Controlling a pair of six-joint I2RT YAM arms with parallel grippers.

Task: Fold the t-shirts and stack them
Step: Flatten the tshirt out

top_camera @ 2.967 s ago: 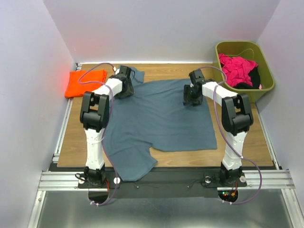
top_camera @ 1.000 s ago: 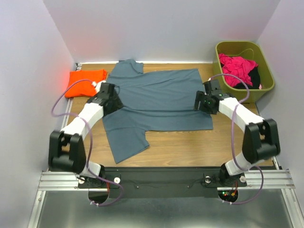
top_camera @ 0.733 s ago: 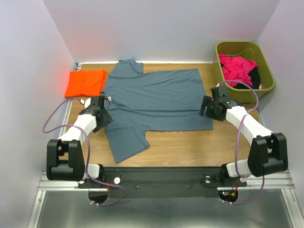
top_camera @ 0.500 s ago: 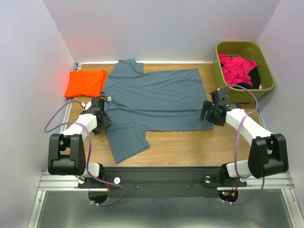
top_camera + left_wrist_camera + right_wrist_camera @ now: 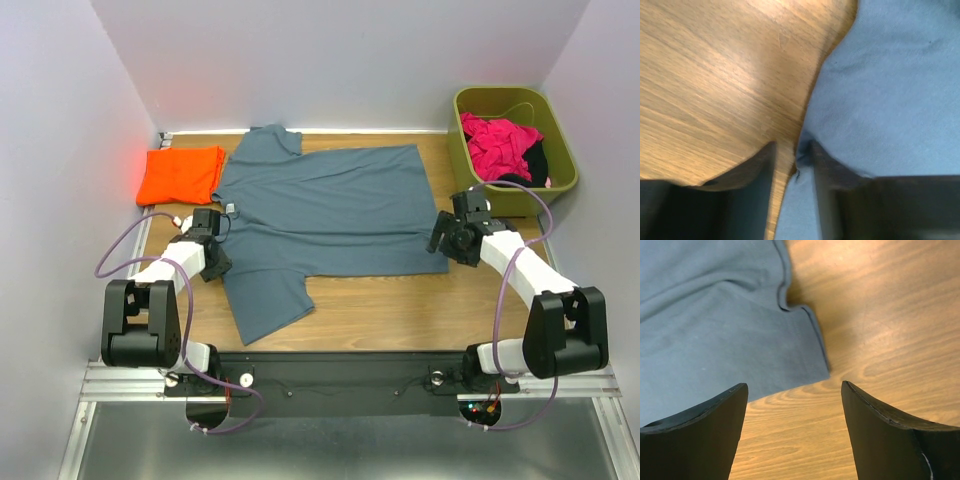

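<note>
The slate blue-grey t-shirt (image 5: 320, 215) lies spread flat across the wooden table, one sleeve at the back, the other hanging toward the front left. The bright orange t-shirt (image 5: 180, 173) lies folded at the back left. My left gripper (image 5: 207, 257) is low at the blue-grey shirt's left edge. In the left wrist view the jaws (image 5: 792, 150) stand a narrow gap apart, with the shirt's edge (image 5: 880, 95) and bare wood between them. My right gripper (image 5: 446, 245) is wide open and empty (image 5: 795, 385) just off the shirt's front right corner (image 5: 810, 360).
An olive green bin (image 5: 460, 140) with pink and black clothes (image 5: 500, 145) stands at the back right. White walls close in the table on three sides. Bare wood shows along the front and right of the shirt.
The shirt was drawn out and laid flat toward the back. Both grippers then pulled back off its sides, left to the left edge, right past the front right corner. The shirt has stayed still since.
</note>
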